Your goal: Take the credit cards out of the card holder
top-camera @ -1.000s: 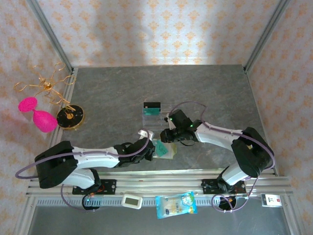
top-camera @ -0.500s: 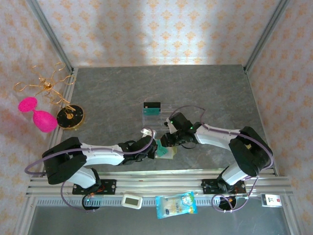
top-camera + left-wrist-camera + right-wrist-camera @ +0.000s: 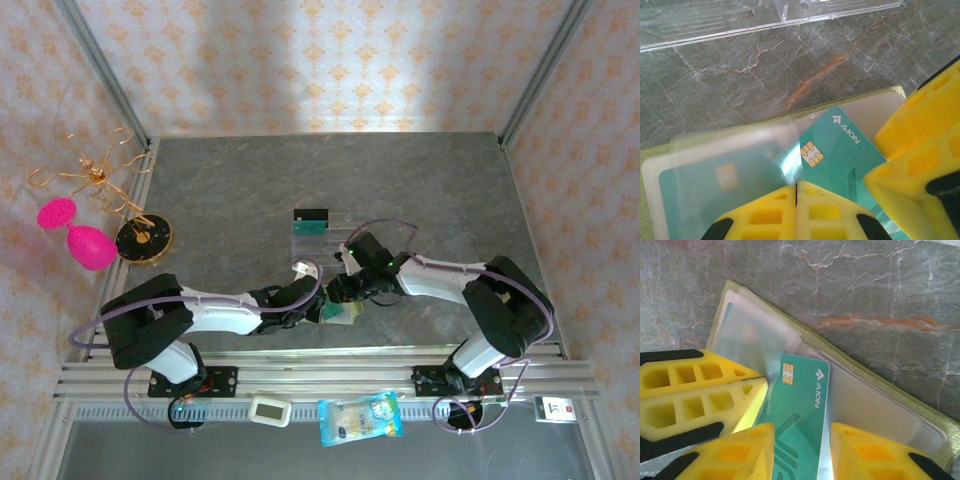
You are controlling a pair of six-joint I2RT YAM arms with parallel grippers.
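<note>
- Since its fingers are pressed flat together with nothing between them, the left pincer (image 3: 796, 192) works as a clamp, its tips bearing down on the clear sleeve (image 3: 735, 150) of the wallet (image 3: 870, 405).
- Half spread, the right pincer (image 3: 802, 432) is open over a teal card (image 3: 800, 385), not yet pinching it. The card lies across the open wallet, one corner under the sleeve.
- Over the last second the left fingers closed the last little way, the left arm (image 3: 215, 312) swung further in, and the right wrist dropped closer over the wallet.
- By my reading, that leaves the wallet braced and the card about to be gripped, so sliding it free is the next step.
- A second card (image 3: 715, 180) sits behind the sleeve, not yet drawn.
- The wallet lies near the middle of the worktop's (image 3: 430, 180) near edge. Further back, a clear tray (image 3: 330, 238) already carries another card (image 3: 310, 226).
- Both arms lie low and stretched inward, wrists meeting over the wallet. The right arm (image 3: 445, 278) has its elbow out towards the right edge.
</note>
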